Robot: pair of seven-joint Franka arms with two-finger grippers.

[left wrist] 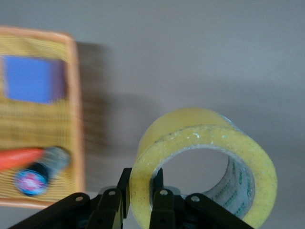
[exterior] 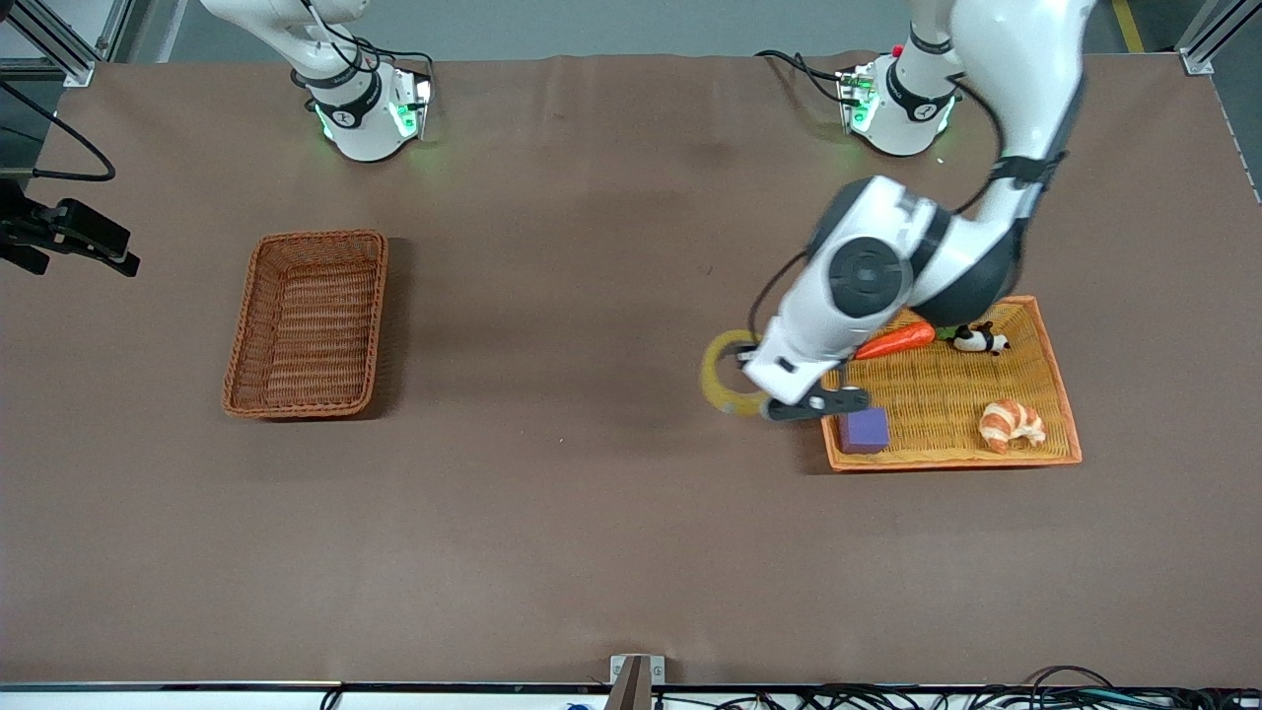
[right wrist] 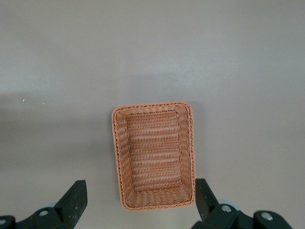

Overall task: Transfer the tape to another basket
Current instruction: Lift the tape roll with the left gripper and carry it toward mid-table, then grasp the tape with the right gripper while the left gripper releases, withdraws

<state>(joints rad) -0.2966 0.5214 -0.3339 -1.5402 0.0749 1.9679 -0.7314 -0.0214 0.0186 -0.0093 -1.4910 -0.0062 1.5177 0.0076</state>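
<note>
The yellowish tape hangs in my left gripper, just off the edge of the orange-yellow tray that faces the right arm's end, above bare table. In the left wrist view the two fingers pinch the wall of the tape ring, one inside and one outside; the left gripper is shut on it. The reddish-brown basket stands empty toward the right arm's end. My right gripper is open, high over that basket, at the left edge of the front view.
The tray holds a carrot, a black-and-white toy, a croissant and a purple block. The block and carrot show in the left wrist view. The black device at the front view's left edge is my right gripper.
</note>
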